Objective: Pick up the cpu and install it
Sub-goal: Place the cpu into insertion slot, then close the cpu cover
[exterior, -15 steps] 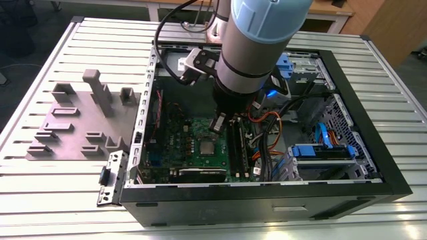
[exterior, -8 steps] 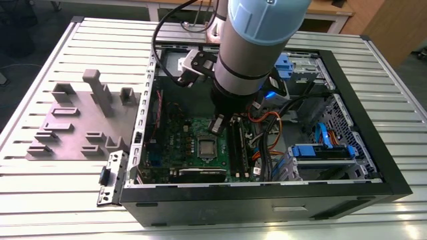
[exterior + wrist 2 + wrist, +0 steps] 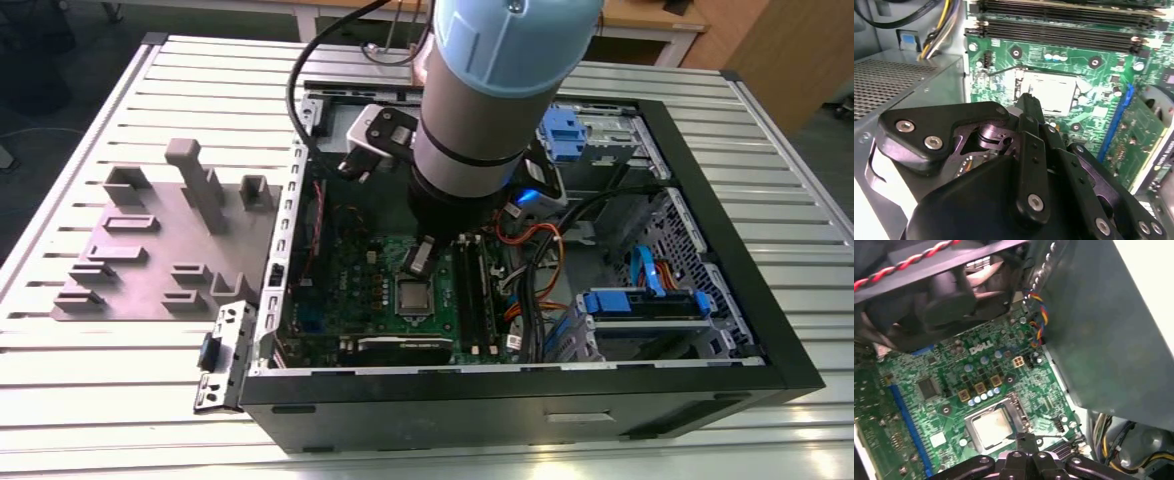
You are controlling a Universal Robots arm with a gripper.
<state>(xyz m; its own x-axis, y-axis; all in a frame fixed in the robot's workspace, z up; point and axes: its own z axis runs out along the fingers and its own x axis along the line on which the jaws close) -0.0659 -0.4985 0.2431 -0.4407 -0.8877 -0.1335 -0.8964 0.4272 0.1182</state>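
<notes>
A ribbed metal table (image 3: 107, 400) fills the exterior view; on it, centre to right of the frame, lies an open black computer case (image 3: 534, 400), and at the left of the frame a grey fixture plate (image 3: 147, 265) with raised blocks; the arm (image 3: 487, 90), a pale blue and grey column, comes down from the top centre into the case; inside the case the green motherboard (image 3: 367, 285) lies at lower centre, with blue drive brackets (image 3: 641, 303) towards the right; the gripper (image 3: 1030, 102) hangs just above the board, its black linkage filling the lower half of the second wrist view and its tip ending over the near edge of the socket frame (image 3: 974, 416); its fingers are closed; the cpu (image 3: 993, 426), a pale silver-grey square, lies flat within that frame, at lower centre of the first wrist view and at centre of the second wrist view (image 3: 1051, 92), with nothing clasping it.
</notes>
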